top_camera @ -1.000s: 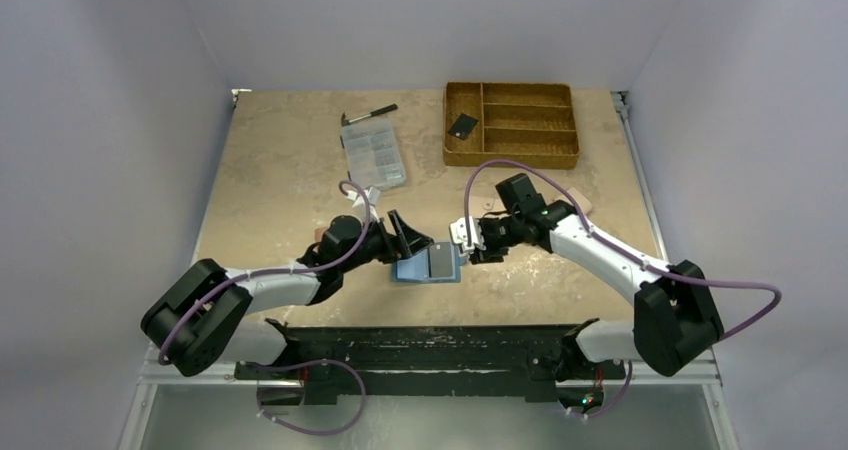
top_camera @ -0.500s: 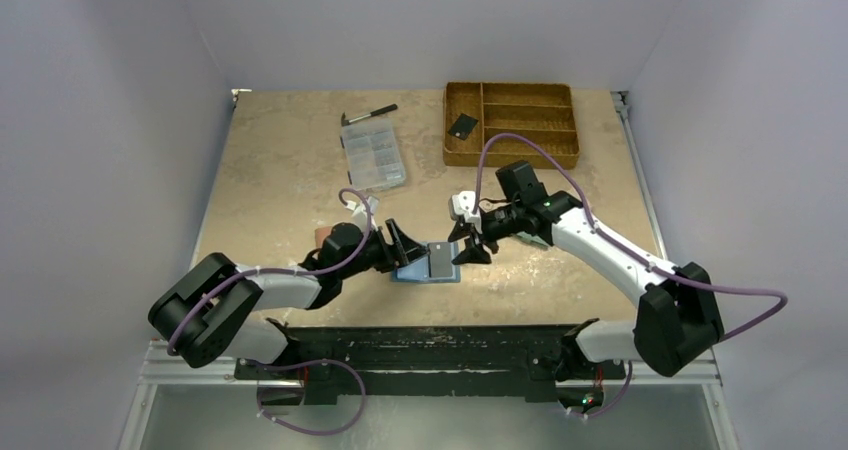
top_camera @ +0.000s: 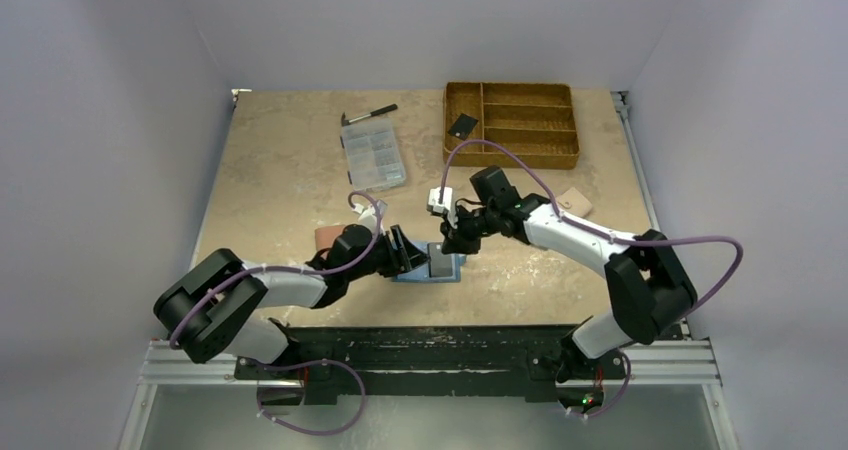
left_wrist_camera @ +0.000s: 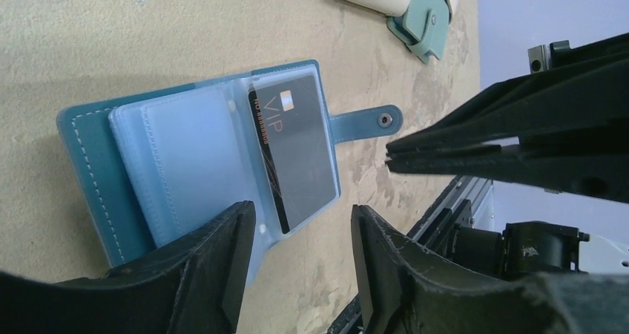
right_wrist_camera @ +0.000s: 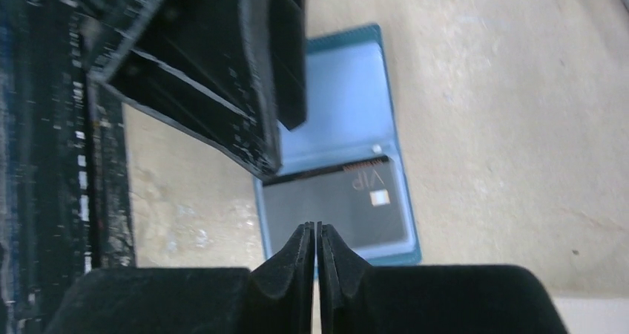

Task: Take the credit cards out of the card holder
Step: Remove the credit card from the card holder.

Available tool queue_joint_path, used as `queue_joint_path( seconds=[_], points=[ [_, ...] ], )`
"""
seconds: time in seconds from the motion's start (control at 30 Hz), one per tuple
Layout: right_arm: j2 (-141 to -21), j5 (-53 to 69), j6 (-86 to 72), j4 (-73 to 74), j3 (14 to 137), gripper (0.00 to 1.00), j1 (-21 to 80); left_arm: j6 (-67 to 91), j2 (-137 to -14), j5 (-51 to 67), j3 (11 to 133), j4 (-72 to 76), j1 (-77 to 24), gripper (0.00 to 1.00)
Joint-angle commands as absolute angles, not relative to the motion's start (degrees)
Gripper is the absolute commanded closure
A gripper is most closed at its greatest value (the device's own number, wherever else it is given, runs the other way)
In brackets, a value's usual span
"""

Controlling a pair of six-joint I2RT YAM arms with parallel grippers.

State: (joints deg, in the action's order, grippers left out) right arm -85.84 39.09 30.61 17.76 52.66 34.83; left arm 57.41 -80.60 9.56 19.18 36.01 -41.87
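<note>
Holder [left_wrist_camera: 89,163] lies open on table [top_camera: 280,170], grey card [left_wrist_camera: 297,163] in its tab-side sleeve; left gripper [left_wrist_camera: 300,267], jaws apart, straddles holder's edge, prob. to pin it, while right gripper [right_wrist_camera: 317,234], tips closed w/ nothing between, hovers near card, prob. to nudge it out.

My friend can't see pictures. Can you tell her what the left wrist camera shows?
An open blue card holder lies on a tan table, with a dark card marked VIP tucked in its clear sleeve. The left claw is open in front, and the right claw, fingers together, points in from the right.
</note>
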Motion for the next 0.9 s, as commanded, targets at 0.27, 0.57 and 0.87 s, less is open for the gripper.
queue_joint_path(
  seconds=[0.27, 0.57, 0.87],
  points=[
    [-93.24, 26.94, 34.43, 23.32, 56.35, 0.98, 34.78, 56.49, -88.50, 8.22, 22.99, 41.14, -43.21, 0.55],
    [-100.23, 24.29, 33.35, 27.40, 60.47, 1.00, 36.63, 56.63, -92.62, 7.30, 24.06, 41.22, -43.16, 0.55],
    [-102.14, 24.05, 30.92, 26.54, 61.38, 0.99, 37.78, 58.08, -94.61, 7.14, 22.33, 43.61, -43.16, 0.55]
  ],
)
